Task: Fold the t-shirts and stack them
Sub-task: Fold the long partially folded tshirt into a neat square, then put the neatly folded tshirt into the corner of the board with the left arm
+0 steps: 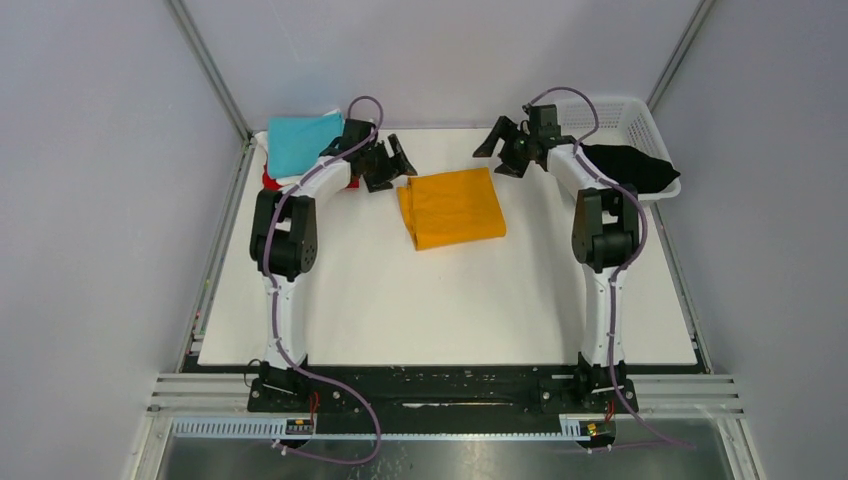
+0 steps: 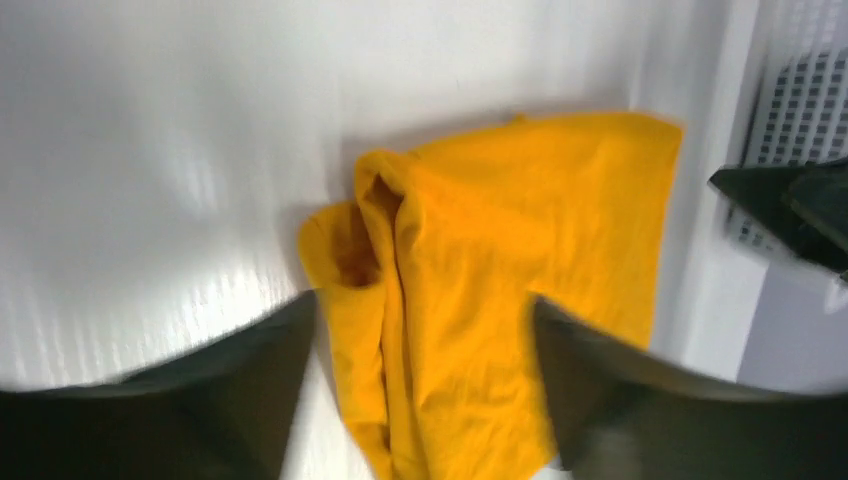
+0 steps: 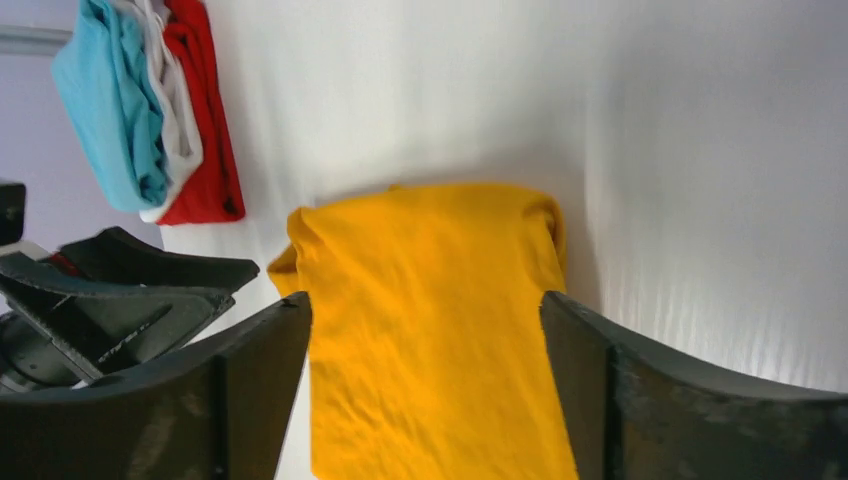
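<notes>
The orange-yellow t-shirt (image 1: 451, 207) lies folded into a rough rectangle on the white table, back centre. It also shows in the left wrist view (image 2: 480, 300) and the right wrist view (image 3: 430, 320). My left gripper (image 1: 392, 160) is open and empty, just above the shirt's back left corner. My right gripper (image 1: 502, 150) is open and empty, just above its back right corner. A stack of teal (image 1: 300, 140), white and red (image 3: 205, 120) t-shirts lies at the back left. A black t-shirt (image 1: 630, 165) hangs in the basket.
A white plastic mesh basket (image 1: 640, 125) stands at the back right corner. The enclosure's grey walls close in the table (image 1: 440, 300) on three sides. The folded stack sits close behind my left arm.
</notes>
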Controlling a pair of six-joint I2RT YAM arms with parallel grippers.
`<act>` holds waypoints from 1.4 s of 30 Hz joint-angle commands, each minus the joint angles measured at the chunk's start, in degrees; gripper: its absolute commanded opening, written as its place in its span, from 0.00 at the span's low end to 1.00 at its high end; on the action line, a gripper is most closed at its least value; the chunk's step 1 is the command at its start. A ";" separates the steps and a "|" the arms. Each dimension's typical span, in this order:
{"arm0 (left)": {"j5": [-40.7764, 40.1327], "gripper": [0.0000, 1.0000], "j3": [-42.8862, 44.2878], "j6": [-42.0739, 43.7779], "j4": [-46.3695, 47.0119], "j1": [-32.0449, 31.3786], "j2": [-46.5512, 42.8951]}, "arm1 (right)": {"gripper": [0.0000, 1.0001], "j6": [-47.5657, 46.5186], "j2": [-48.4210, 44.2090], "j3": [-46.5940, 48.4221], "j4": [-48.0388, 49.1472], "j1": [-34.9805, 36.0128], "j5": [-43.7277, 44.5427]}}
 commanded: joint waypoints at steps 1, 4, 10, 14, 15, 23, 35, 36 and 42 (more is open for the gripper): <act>-0.31 0.98 4.64 -0.32 -0.45 1.53 -1.35 | 0.99 -3.22 2.83 12.18 -9.18 -0.32 -3.51; -0.97 0.99 -2.31 -0.32 2.68 1.54 -6.44 | 1.00 -6.31 -2.27 8.69 -11.16 0.14 -0.20; -0.09 0.99 -6.42 1.93 1.98 0.90 -5.74 | 1.00 -5.89 -18.91 -17.34 -1.77 0.64 5.69; -1.03 0.99 -2.87 2.17 -0.39 -0.95 -0.87 | 1.00 -3.90 -27.76 -32.22 4.53 0.63 7.39; -2.32 0.99 -1.26 2.29 -1.91 -1.46 0.47 | 0.99 -3.73 -29.52 -34.93 4.60 0.65 8.29; -6.02 0.84 8.85 2.53 -9.68 -5.40 9.26 | 0.99 -4.27 -44.87 -52.09 4.98 0.63 14.07; -8.35 0.00 19.67 14.78 -11.97 -8.67 12.37 | 0.99 -8.15 -63.90 -62.87 0.32 0.67 22.63; -7.03 0.00 18.55 17.31 -9.94 -8.39 10.55 | 1.00 -8.45 -64.70 -63.44 0.45 0.64 23.15; 10.37 0.00 16.60 30.64 -6.89 -3.18 0.39 | 1.00 -9.61 -67.16 -64.52 1.09 0.63 23.66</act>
